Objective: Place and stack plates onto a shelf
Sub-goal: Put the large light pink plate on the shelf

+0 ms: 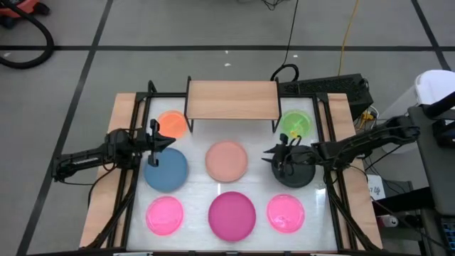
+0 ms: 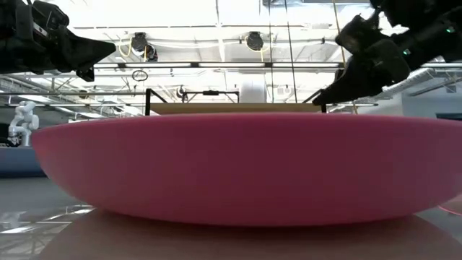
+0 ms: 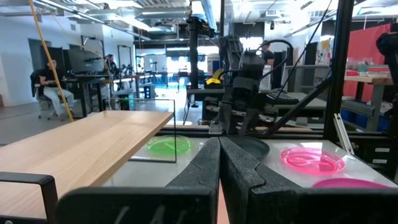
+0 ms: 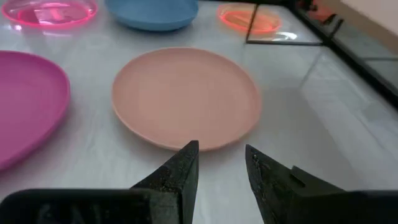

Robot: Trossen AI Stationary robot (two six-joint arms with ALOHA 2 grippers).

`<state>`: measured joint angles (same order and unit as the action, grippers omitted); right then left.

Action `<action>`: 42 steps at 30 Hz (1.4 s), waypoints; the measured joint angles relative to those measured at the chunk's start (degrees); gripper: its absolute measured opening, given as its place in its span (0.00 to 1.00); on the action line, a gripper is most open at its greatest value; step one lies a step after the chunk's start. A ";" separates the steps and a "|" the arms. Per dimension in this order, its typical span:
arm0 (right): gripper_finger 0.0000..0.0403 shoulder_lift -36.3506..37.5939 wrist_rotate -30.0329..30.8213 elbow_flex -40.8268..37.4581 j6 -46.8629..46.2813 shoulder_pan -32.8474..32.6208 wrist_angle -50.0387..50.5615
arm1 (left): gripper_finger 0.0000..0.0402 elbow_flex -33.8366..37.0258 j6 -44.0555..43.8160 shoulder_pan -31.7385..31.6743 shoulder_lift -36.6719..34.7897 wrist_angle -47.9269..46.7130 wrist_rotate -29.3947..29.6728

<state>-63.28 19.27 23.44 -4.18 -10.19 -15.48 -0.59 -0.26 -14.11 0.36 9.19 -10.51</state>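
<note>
Half the black plate hides beneath the open right gripper.

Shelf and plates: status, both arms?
Left gripper shut, empty, above blue plate. Right gripper open over black plate. Shelf bare, nothing blocking.
</note>
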 joint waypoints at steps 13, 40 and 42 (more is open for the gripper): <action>0.28 -17.23 -2.99 8.00 17.19 -1.44 -0.33 | 0.02 0.00 -0.01 0.00 -0.02 0.00 -0.01; 0.29 -40.73 -1.48 16.94 31.18 -1.40 -12.63 | 0.02 0.00 0.00 0.00 0.00 -0.08 0.00; 0.21 -40.20 -1.46 16.95 30.60 -1.45 -12.08 | 0.02 -0.01 -0.01 0.00 -0.02 -0.01 0.01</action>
<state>-103.48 17.80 40.39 26.41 -11.64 -27.57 -0.60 -0.27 -14.11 0.34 9.18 -10.50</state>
